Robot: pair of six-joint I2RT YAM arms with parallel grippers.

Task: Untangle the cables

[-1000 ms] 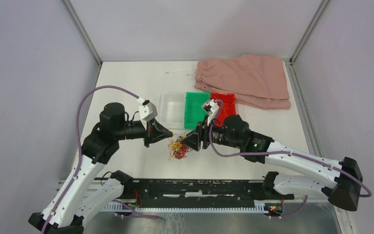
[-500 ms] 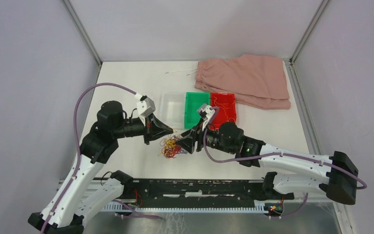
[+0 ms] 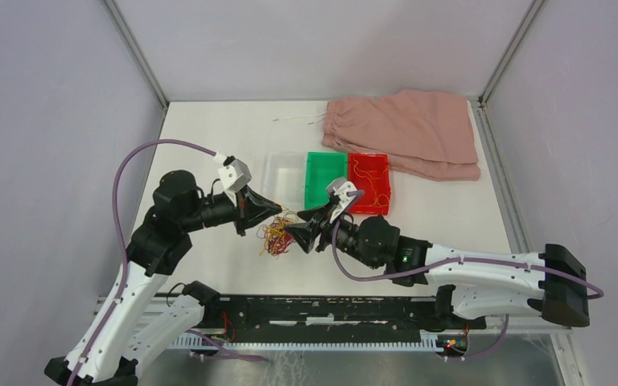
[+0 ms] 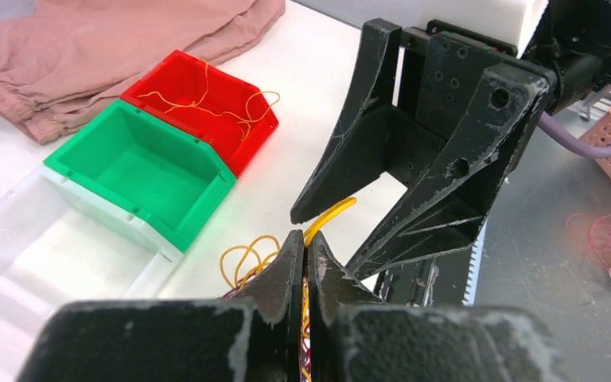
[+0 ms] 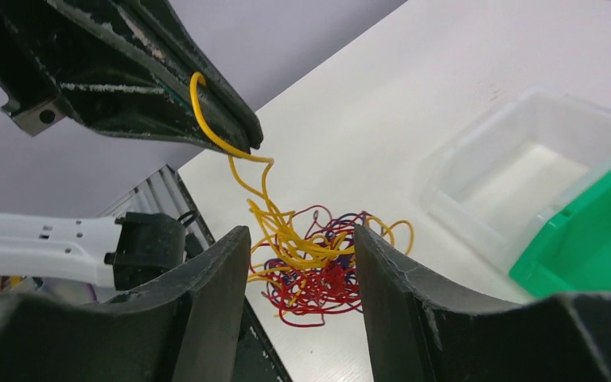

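The cables (image 3: 276, 238) are a small clump of yellow, red and purple wires (image 5: 318, 267) hanging just over the white table, near its front middle. My left gripper (image 3: 280, 211) is shut on a yellow strand (image 4: 328, 216) at the top of the clump. Several yellow strands run down from its tips into the tangle. My right gripper (image 3: 290, 236) stands open just right of the clump, with the wires (image 5: 306, 239) showing in the gap between its fingers (image 5: 215, 294). The strands do not look pinched by it.
A clear bin (image 3: 283, 182), a green bin (image 3: 322, 178) and a red bin (image 3: 368, 182) stand in a row behind the grippers. The red bin holds loose yellow wire (image 4: 207, 99). A pink cloth (image 3: 406, 129) with a white drawstring (image 3: 298, 119) lies at the back right.
Both grippers and the clump have shifted left. The right arm has reached further left and now has its open fingers just right of the tangle. The left grip has stayed shut.
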